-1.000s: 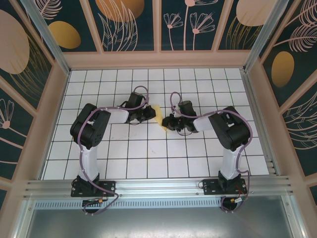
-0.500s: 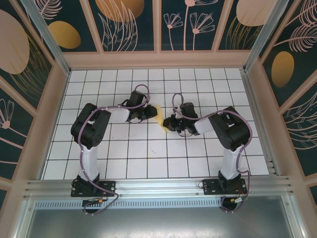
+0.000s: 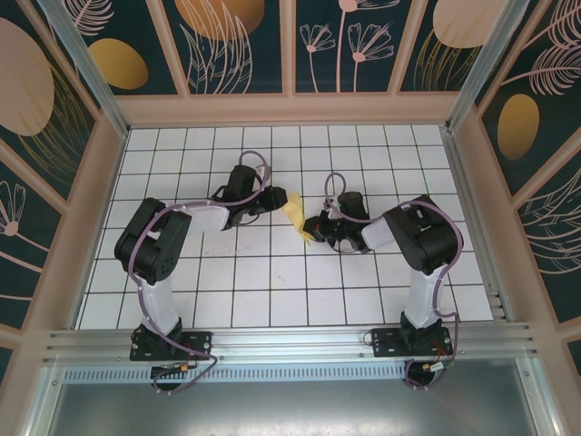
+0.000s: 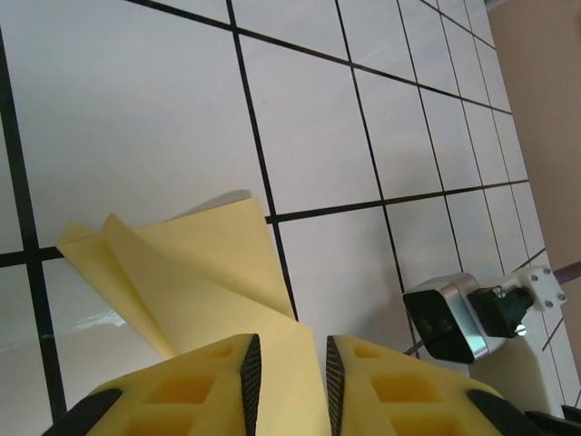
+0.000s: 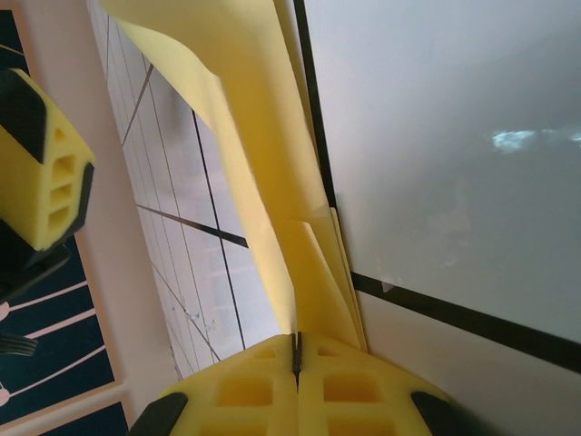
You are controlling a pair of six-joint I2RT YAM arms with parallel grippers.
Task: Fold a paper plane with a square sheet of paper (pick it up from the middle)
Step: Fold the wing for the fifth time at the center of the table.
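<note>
Reaching inward low over the tiled table (image 3: 182,300), the right gripper (image 3: 311,227) is pinching the folded yellow paper (image 3: 295,216) mid-table while the left gripper (image 3: 275,202) is standing slightly parted above its far end, the paper's long axis running diagonally between them.

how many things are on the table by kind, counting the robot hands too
yellow paper sheet, partly folded: 1
robot hands, left hand and right hand: 2
total: 3
</note>
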